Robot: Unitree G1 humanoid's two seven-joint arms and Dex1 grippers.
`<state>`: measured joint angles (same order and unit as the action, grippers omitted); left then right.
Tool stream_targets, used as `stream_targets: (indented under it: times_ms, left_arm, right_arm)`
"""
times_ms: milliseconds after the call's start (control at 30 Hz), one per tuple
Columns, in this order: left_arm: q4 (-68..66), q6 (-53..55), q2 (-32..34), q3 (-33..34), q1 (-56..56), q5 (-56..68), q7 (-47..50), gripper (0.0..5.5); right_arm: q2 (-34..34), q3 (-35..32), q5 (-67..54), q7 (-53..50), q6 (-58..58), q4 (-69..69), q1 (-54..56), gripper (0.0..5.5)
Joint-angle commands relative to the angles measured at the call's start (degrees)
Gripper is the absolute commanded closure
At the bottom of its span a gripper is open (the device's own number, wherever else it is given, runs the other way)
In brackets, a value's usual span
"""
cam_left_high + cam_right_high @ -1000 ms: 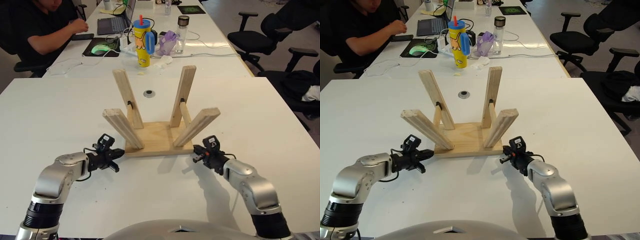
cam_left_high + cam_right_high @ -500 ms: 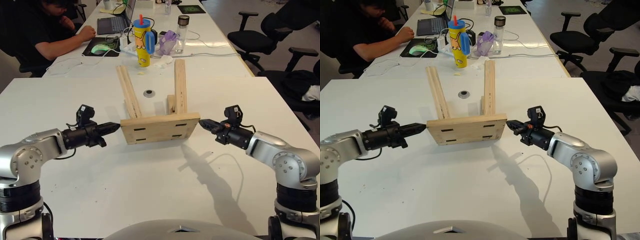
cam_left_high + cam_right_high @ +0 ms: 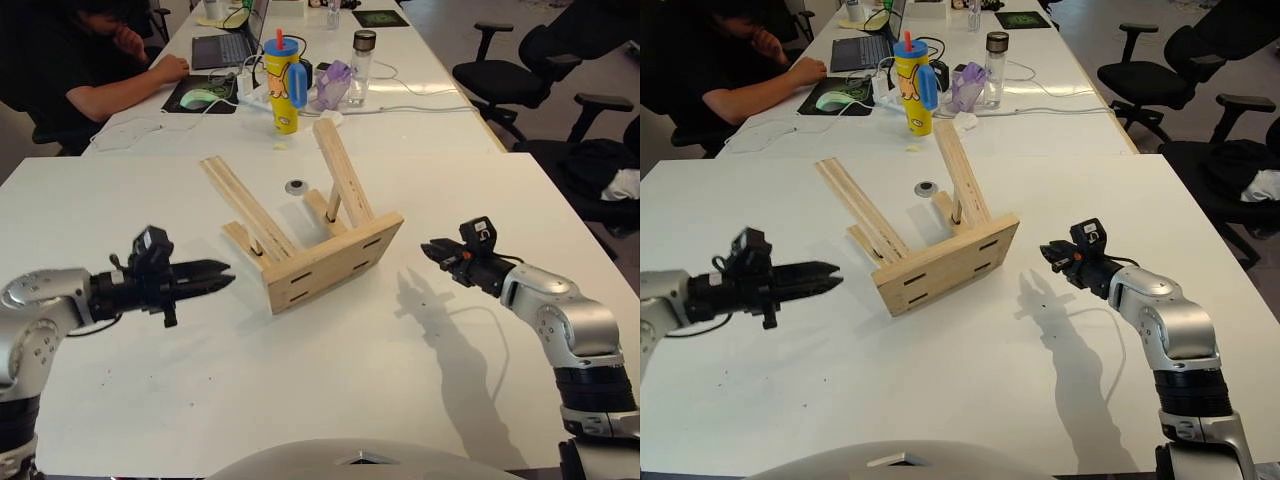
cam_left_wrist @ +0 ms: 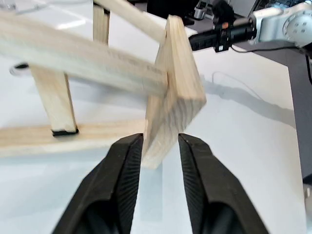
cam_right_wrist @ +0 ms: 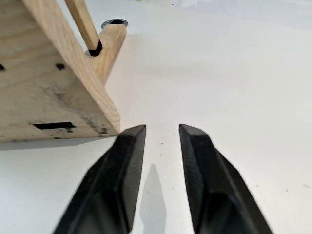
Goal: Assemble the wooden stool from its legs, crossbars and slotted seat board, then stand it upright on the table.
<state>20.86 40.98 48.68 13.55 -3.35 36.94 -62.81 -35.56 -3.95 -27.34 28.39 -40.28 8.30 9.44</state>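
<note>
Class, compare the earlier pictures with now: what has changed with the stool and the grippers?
The stool was tipped from upside down onto its side, then turned askew. The left gripper and right gripper drew back from it, open. The yellow cup stayed put.

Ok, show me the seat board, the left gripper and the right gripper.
seat board [image 3: 335,260]: left eye view, middle of its slotted face.
left gripper [image 3: 222,274]: left eye view, midway between its fingertips.
right gripper [image 3: 428,249]: left eye view, midway between its fingertips.

Nothing written can be read here: no word, label, number or sign is legible anywhere in view.
</note>
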Motion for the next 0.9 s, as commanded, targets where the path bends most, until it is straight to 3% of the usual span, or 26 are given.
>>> stream_targets:
  times_ms: [33,567,767,900]
  left_arm:
    - [2.73,-2.12,-0.90,0.64,-3.26,-0.11,1.37,3.52]
    - [-2.50,-18.60,-11.52,-14.54,-2.19,-13.24,9.38,1.20]
    - [-3.86,-20.55,-15.51,-17.88,-0.93,-15.20,12.28,1.15]
    - [-5.30,-21.27,-17.65,-18.21,1.18,-14.90,12.90,1.32]
  right_arm:
    - [0.79,0.29,1.91,0.74,1.59,-0.81,-2.00,3.60]
    - [5.56,-1.57,1.79,2.65,3.20,-5.55,0.32,1.16]
    - [6.51,0.29,3.08,3.38,3.80,-5.84,0.01,0.17]
    - [7.73,1.17,3.06,3.15,3.78,-5.63,-0.27,0.10]
